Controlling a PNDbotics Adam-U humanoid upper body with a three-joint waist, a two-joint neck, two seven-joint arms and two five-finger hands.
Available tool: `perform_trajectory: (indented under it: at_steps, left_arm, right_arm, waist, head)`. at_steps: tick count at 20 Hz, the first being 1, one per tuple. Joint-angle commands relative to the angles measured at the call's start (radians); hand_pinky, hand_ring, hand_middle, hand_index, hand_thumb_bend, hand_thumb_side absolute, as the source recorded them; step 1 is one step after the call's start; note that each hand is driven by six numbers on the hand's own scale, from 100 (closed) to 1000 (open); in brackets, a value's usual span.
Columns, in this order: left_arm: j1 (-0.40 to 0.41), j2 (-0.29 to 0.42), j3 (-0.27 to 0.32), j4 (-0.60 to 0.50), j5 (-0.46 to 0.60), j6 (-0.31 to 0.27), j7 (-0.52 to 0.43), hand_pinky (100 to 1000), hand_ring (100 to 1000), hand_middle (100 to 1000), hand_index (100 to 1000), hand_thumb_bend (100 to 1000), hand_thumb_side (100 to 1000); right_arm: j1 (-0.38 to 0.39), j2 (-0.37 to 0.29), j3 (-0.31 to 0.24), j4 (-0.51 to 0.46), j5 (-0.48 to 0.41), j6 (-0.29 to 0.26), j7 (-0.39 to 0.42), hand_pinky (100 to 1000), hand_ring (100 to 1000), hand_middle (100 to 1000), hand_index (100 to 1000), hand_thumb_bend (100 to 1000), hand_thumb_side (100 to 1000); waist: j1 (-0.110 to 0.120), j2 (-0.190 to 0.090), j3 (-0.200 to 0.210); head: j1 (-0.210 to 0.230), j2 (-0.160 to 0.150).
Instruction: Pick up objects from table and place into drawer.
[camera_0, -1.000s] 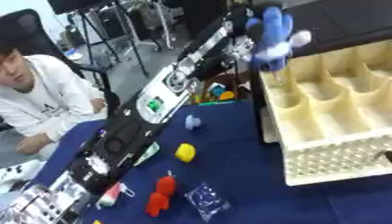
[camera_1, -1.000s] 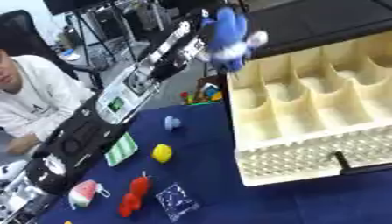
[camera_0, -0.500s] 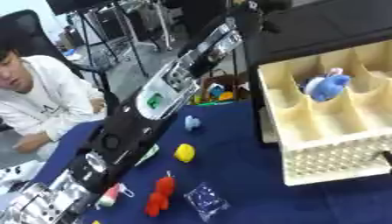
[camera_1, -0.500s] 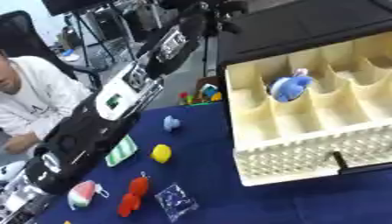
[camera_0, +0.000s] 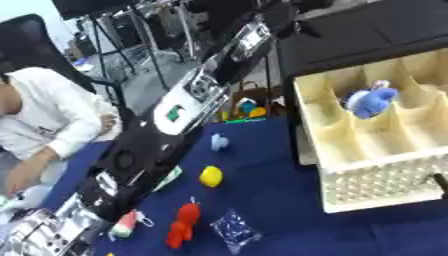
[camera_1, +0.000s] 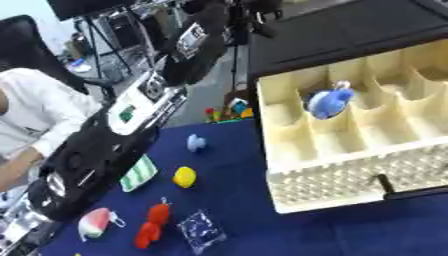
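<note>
blue plush toy (camera_1: 328, 102) lies in the drawer (camera_1: 350, 150), no hand touching.

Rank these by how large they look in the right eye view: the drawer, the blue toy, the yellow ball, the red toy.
1. drawer
2. blue toy and red toy: about alike, and the red one lies nearer the camera, so unranked
3. yellow ball

left robot hand (camera_1: 249, 12): fingers blurred, unreadable | drawer (camera_0: 385, 197): right side cut by edge | small far toys (camera_0: 247, 108): indistinct
</note>
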Motion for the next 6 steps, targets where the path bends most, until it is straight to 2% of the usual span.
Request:
perform_trajectory:
  at_steps: [1, 2, 3, 4, 5, 6]
  left_arm:
    - [0.013, 0.072, 0.027, -0.032, -0.001, -0.007, 0.018, 692, 893, 899, 1000, 100, 1000]
    - [0.03, 0.089, 0.031, -0.051, -0.001, -0.011, 0.026, 686, 889, 896, 1000, 100, 1000]
    - [0.053, 0.11, 0.035, -0.078, 0.007, -0.013, 0.041, 575, 830, 850, 960, 100, 1000]
    - [0.079, 0.134, 0.04, -0.115, 0.023, -0.013, 0.063, 540, 807, 828, 940, 100, 1000]
    - [0.108, 0.163, 0.047, -0.164, 0.043, -0.014, 0.087, 465, 768, 790, 904, 100, 981]
    - [0.14, 0.191, 0.056, -0.219, 0.066, -0.011, 0.116, 420, 736, 768, 879, 100, 925]
  right_arm:
    - [0.0, -0.014, -0.005, -0.013, 0.004, -0.002, -0.009, 700, 764, 711, 724, 100, 735]
    - [0.004, -0.019, -0.006, -0.013, 0.005, -0.002, -0.01, 700, 764, 711, 724, 100, 734]
    - [0.011, -0.025, -0.007, -0.013, 0.007, -0.001, -0.011, 699, 762, 710, 723, 100, 734]
    - [0.016, -0.031, -0.009, -0.013, 0.01, 0.001, -0.013, 698, 762, 711, 723, 100, 734]
    - [0.021, -0.039, -0.012, -0.013, 0.013, 0.002, -0.015, 698, 761, 710, 723, 100, 734]
    - [0.026, -0.047, -0.015, -0.013, 0.016, 0.003, -0.019, 698, 761, 710, 723, 100, 734]
  waist:
    - [-0.012, -0.038, 0.01]
    - [-0.012, -0.043, 0.015]
    - [-0.012, -0.052, 0.023]
    - [-0.012, -0.059, 0.03]
    - [-0.012, -0.066, 0.04]
    - [-0.012, -0.073, 0.047]
  head:
    - [-0.012, 0.026]
    - [-0.017, 0.035]
    - [-0.025, 0.049]
    - [-0.031, 0.063]
    - [-0.038, 0.076]
    - [-0.041, 0.088]
